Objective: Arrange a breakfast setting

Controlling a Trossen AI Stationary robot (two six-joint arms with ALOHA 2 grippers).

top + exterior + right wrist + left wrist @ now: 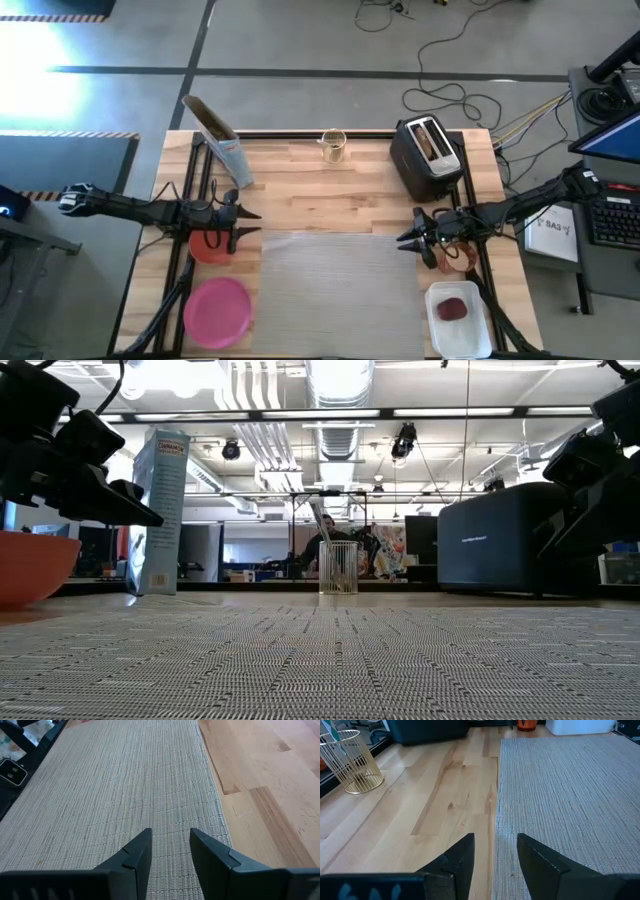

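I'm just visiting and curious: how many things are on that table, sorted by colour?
Grey: 1, woven placemat
Pink: 1, plate
Red-orange: 1, bowl
Black: 1, toaster
Gold: 1, wire holder
White: 1, container holding a dark-red item
Blue-white: 1, carton
Total: 8 things

From overhead, my left gripper (246, 222) covers much of the red-orange bowl (208, 246), and my right gripper (408, 240) hides part of the small orange cup (452, 260). The dark-red item (452, 309) in the white container (459, 318) is too small to identify.
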